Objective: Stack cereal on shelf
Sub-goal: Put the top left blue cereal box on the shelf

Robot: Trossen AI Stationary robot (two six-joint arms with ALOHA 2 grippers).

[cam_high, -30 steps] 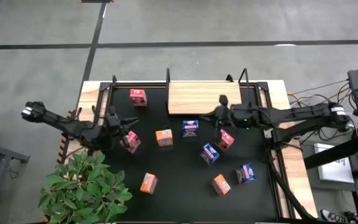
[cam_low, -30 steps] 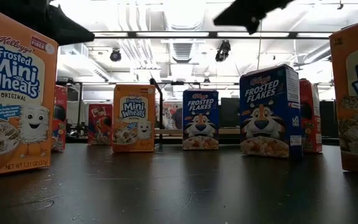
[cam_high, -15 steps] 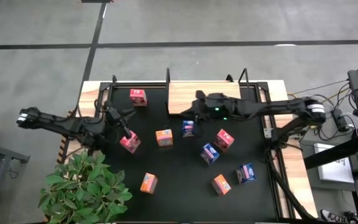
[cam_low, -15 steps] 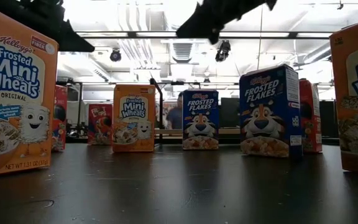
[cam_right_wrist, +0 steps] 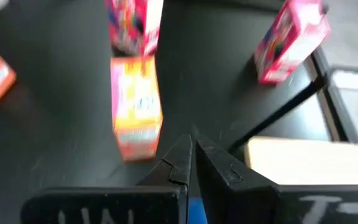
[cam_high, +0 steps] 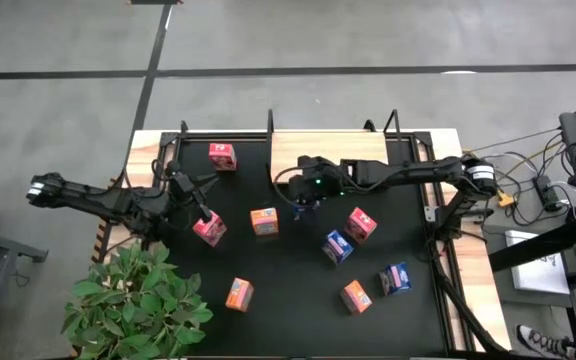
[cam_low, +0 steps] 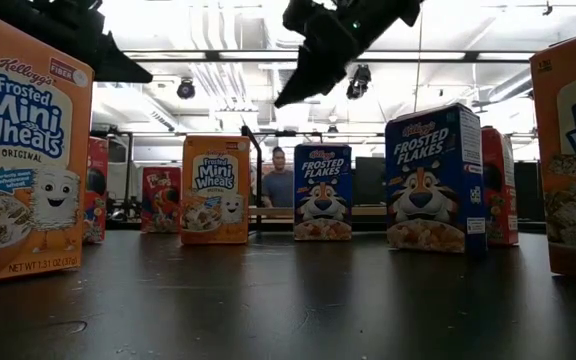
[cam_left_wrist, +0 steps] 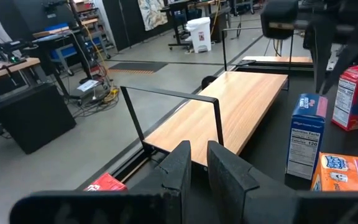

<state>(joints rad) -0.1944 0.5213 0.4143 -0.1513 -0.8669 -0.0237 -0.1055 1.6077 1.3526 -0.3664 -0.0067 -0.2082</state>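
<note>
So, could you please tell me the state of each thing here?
Shelf, bare, no boxes on it.
Cereal, all nine boxes on the black mat, unstacked.
Left claw, shut, empty, beside a red-pink box.
Right claw, shut, empty, above a blue box.

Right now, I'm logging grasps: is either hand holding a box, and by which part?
Neither, it seems: the right hand hangs just above the blue box; the left hand grips nothing.
</note>
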